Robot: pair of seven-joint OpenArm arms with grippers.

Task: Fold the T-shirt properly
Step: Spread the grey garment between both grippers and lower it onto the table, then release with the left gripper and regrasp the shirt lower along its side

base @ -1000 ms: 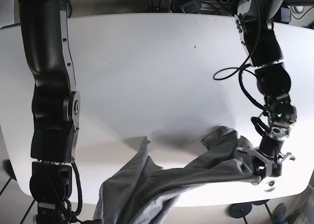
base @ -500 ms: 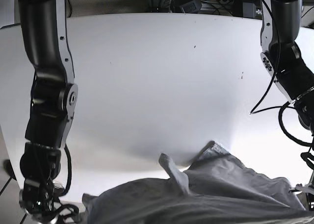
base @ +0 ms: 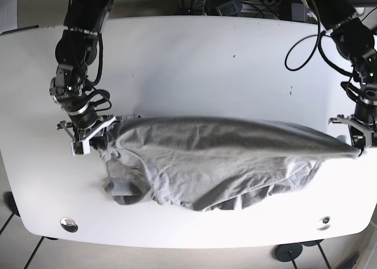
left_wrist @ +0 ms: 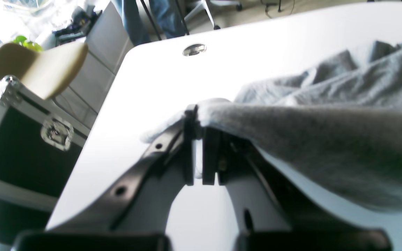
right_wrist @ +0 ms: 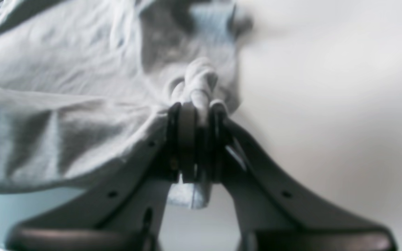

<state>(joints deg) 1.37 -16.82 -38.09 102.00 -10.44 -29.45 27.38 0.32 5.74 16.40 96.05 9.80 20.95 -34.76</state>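
Observation:
The grey T-shirt (base: pixel 218 163) hangs stretched across the white table (base: pixel 194 75) between both grippers, its lower part sagging in wrinkles toward the front. My right gripper (base: pixel 97 136), on the left of the base view, is shut on a bunched edge of the shirt (right_wrist: pixel 65 87); the jaws (right_wrist: pixel 195 118) pinch a roll of fabric. My left gripper (base: pixel 356 142), at the table's right edge, is shut on the other end; in the left wrist view the fingers (left_wrist: pixel 197 122) clamp the shirt's edge (left_wrist: pixel 326 139) above the table.
Two metal grommets sit near the table's front edge (base: pixel 69 224) (base: pixel 323 221); one shows in the left wrist view (left_wrist: pixel 194 50). Cables and plugs lie behind the table (base: pixel 235 1). A black flight case (left_wrist: pixel 19 150) and a beige chair (left_wrist: pixel 40 66) stand beside the table.
Both grippers have moved away from the front edge and far apart. The shirt, bunched low at the front before, now spans the table's width, pulled taut along its top edge.

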